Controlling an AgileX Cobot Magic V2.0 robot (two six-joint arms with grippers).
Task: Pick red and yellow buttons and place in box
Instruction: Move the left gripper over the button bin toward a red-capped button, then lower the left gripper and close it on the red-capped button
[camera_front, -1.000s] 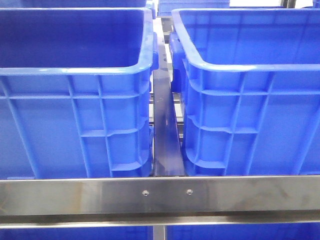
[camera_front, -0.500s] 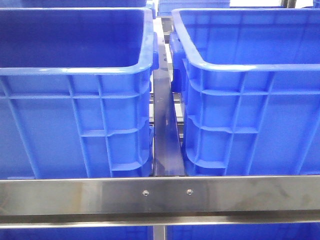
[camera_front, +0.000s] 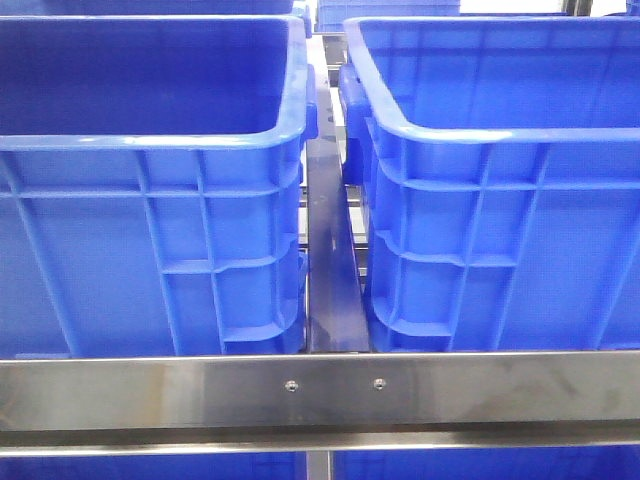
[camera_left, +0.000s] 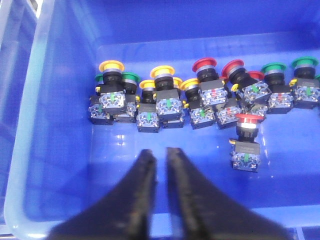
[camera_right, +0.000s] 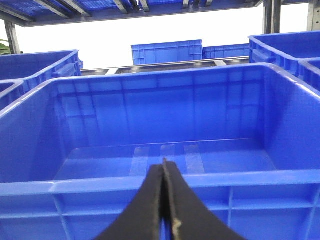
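Observation:
In the left wrist view, several push buttons lie in a row on the floor of a blue bin (camera_left: 30, 125). Yellow-capped ones (camera_left: 162, 72) are toward one end, red-capped ones (camera_left: 204, 64) in the middle, and one red button (camera_left: 248, 119) lies apart, nearer the gripper. My left gripper (camera_left: 160, 151) hovers inside this bin short of the row, its jaws a narrow gap apart and empty. My right gripper (camera_right: 164, 162) is shut and empty, just outside the near rim of an empty blue box (camera_right: 150, 187). Neither gripper shows in the front view.
Green-capped buttons (camera_left: 274, 67) lie at the row's ends. The front view shows two tall blue bins, left (camera_front: 150, 140) and right (camera_front: 480, 133), with a metal rail (camera_front: 330, 260) between them and a steel bar (camera_front: 320, 390) across the front. More blue bins (camera_right: 167, 51) stand behind.

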